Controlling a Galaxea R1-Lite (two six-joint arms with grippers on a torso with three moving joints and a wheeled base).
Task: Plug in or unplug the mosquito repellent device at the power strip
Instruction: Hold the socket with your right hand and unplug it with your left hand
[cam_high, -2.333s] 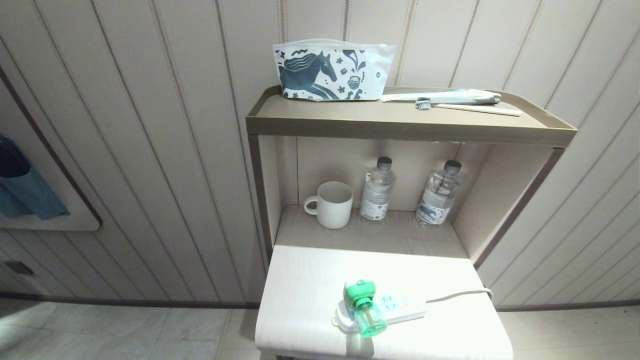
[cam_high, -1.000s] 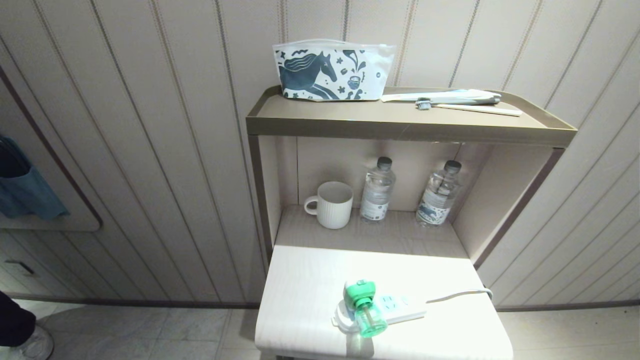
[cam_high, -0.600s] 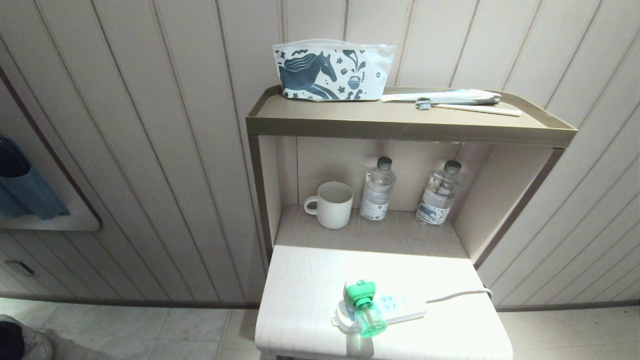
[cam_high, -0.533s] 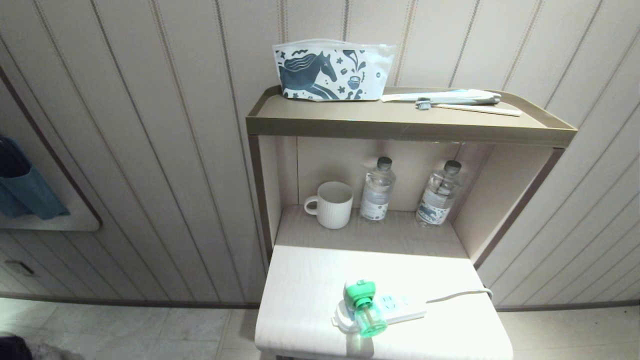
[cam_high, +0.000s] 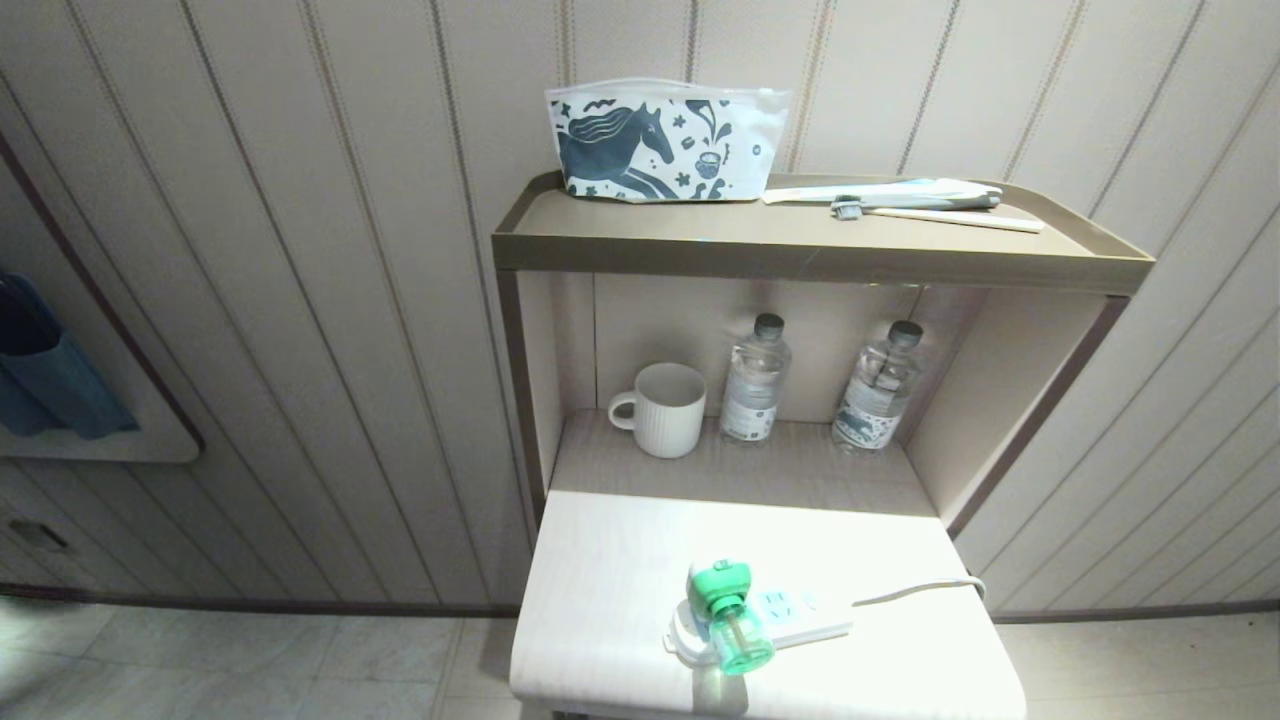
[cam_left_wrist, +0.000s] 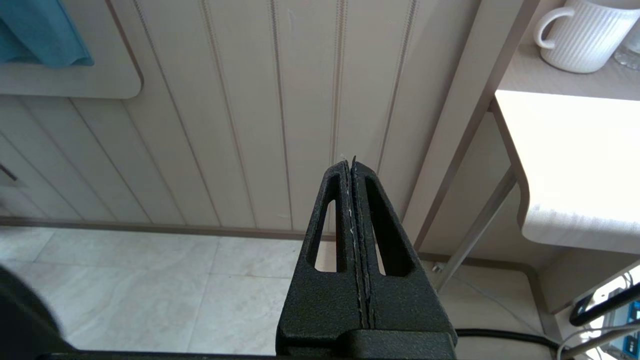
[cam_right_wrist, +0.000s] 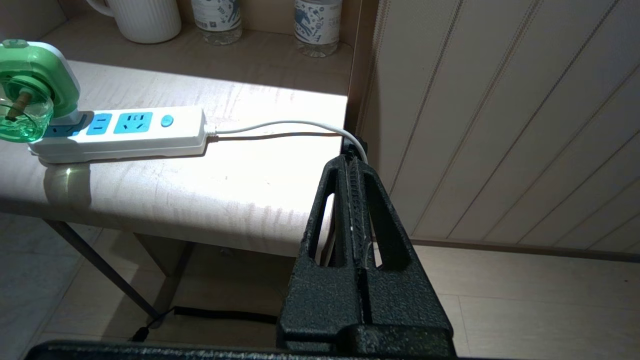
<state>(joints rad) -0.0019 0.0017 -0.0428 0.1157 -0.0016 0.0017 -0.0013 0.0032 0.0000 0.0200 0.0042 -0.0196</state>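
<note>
- The left gripper (cam_left_wrist: 353, 162) is low beside the table, over the floor, jaws pressed together and empty.
- The right gripper (cam_right_wrist: 353, 159) is at the table's (cam_high: 610, 560) right front corner, jaws together, holding nothing.
- The power strip (cam_high: 800, 618) lies near the table's front edge, long axis left to right, cord (cam_high: 915, 590) leaving to the right.
- The mosquito repellent device (cam_high: 730, 615) sits plugged in at its left end, bottle pointing toward the front edge.
- Behind, a mug (cam_high: 665, 408) and two water bottles (cam_high: 755, 378) stand on the shelf.
</note>
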